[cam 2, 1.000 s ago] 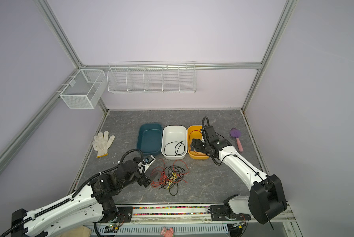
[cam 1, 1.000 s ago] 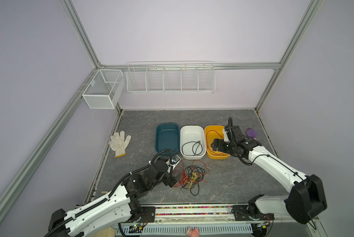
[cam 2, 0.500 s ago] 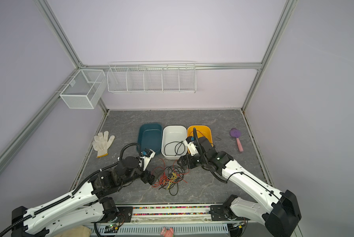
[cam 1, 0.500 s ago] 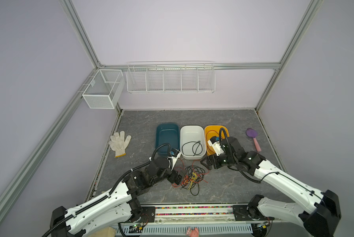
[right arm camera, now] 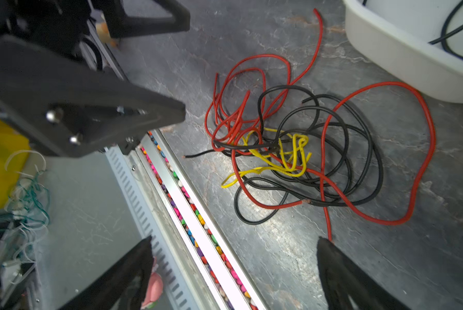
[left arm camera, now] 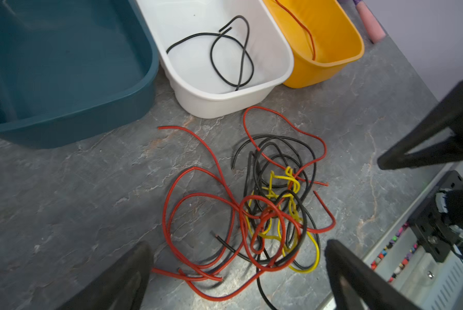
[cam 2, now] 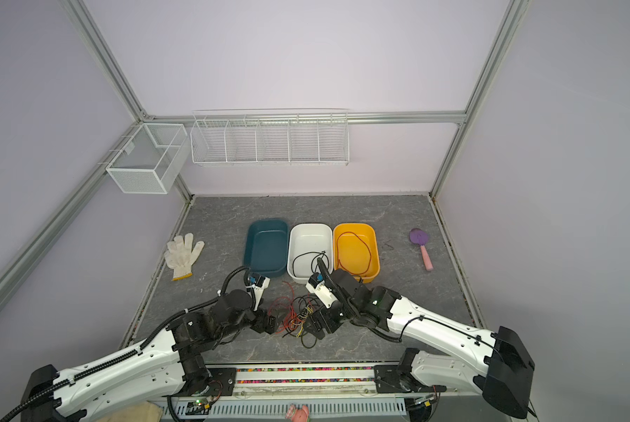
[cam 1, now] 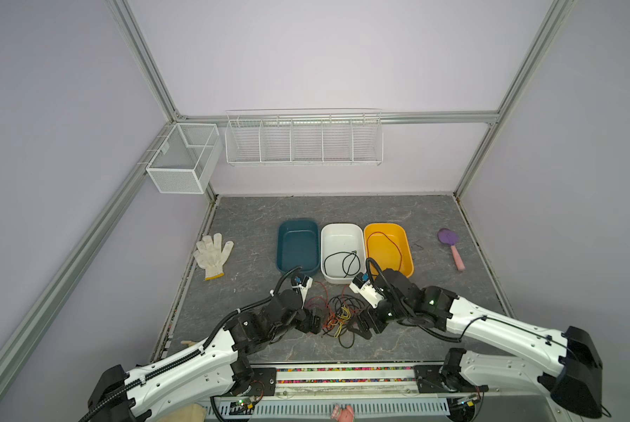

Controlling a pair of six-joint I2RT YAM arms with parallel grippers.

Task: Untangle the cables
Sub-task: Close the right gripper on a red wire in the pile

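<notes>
Tangle of cables [cam 1: 337,316] lies on the grey table [cam 1: 255,219], just in front of the white bin [cam 1: 342,227] in both top views. No clean long axis; the heap is about as wide as it is deep. One red strand runs out of it toward the gap between the white bin and the teal bin [cam 1: 298,223]. One black loop trails the opposite way, away from the white bin, toward the front rail [cam 1: 342,369]. Yellow strands are knotted in the middle.

Left to right:
- white glove [cam 1: 211,254], well left of the white bin
- teal bin, just beside the white bin's left wall
- yellow bin [cam 1: 388,227], just beside its right wall
- purple scoop [cam 1: 448,236], well to the right

Left gripper [cam 1: 315,321] sits at the heap's left edge, in front and left of the white bin. Jaws are spread wide, closed on no strand.

Right gripper [cam 1: 365,325] sits at the heap's right edge, in front of the white bin's right corner, also wide. In the right wrist view a red strand runs up to one fingertip [right arm camera: 329,252]; contact cannot be told.

Count:
- three bins, two grippers, one glove, one scoop
- one black cable [cam 1: 339,253] looped in the white bin
- one red cable [cam 1: 400,252] in the yellow bin
- heap holds red, black and yellow strands; exact numbers are lost in the knot
</notes>
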